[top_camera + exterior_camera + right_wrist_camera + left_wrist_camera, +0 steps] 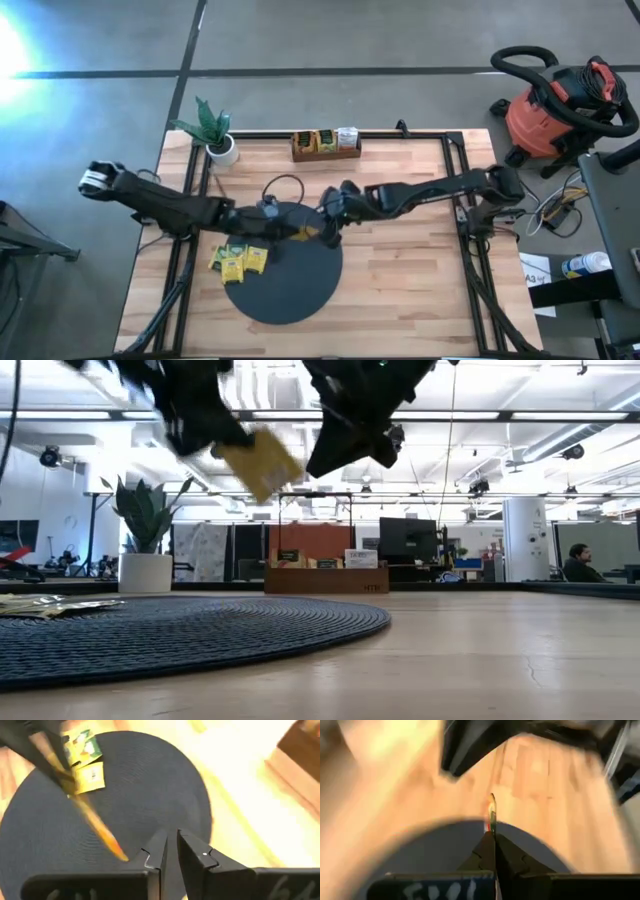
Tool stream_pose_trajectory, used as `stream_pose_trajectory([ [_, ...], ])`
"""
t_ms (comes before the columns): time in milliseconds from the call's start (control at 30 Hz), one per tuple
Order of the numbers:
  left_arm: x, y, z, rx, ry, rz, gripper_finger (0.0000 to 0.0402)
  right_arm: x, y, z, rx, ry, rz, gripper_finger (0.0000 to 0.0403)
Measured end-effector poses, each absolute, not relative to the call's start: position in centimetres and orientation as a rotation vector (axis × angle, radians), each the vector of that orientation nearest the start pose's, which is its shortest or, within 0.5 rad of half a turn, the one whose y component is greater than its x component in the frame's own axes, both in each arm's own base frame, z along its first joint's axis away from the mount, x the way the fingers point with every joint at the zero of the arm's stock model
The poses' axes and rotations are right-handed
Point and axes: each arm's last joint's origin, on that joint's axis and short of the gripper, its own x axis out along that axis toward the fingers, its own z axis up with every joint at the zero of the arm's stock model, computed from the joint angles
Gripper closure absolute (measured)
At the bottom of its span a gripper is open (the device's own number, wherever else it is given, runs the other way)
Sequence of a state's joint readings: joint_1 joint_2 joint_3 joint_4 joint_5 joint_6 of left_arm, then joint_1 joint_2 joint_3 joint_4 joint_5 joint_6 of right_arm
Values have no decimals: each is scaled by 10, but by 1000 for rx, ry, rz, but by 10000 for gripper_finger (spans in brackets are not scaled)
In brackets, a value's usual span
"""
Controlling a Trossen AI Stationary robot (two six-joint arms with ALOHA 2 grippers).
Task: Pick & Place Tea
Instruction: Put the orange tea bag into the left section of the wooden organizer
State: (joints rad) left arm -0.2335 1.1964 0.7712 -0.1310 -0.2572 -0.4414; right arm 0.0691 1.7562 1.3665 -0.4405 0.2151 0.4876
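Note:
A yellow-orange tea packet (262, 463) hangs in the air over the black round mat (285, 275), with my left gripper (293, 231) shut on it. Just to its right, my right gripper (170, 845) hovers above the mat, all but shut, with only a thin slit between its fingers and nothing in it. Several more yellow and green tea packets (240, 260) lie flat on the mat's left edge. The brown wooden tray (325, 143) stands at the far edge with packets upright in it. My left gripper pinches the packet between its two fingers. In the left wrist view the packet is edge-on and its free part (491, 810) sticks out past the fingertips. The fingers come from the table's left, slanting down. The packet is tilted and lifted clear of the mat.
A potted plant (215, 135) stands at the table's far left corner. A red shop vacuum (560, 105) sits on the floor beyond the right edge. Bare wood lies to the right of the mat (400, 270).

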Motion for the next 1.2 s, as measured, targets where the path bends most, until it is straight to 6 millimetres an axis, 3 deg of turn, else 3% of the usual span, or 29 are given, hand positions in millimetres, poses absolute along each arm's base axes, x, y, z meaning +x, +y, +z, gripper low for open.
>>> stream_pose_trajectory([
  [133,236,-69,292,221,577,197,401,374,3,266,371,753,-345,360],
  [233,233,-84,311,637,672,217,401,370,-11,272,384,742,-351,360],
  [400,242,-99,313,1181,816,112,401,366,-30,280,437,728,-276,360],
  [600,250,-106,307,1598,822,-129,401,368,-48,289,480,676,142,360],
  [967,272,-120,304,1669,645,-272,401,358,-91,296,557,636,272,355],
  [1200,299,-129,298,1757,486,-281,401,355,-91,300,645,637,454,313],
])
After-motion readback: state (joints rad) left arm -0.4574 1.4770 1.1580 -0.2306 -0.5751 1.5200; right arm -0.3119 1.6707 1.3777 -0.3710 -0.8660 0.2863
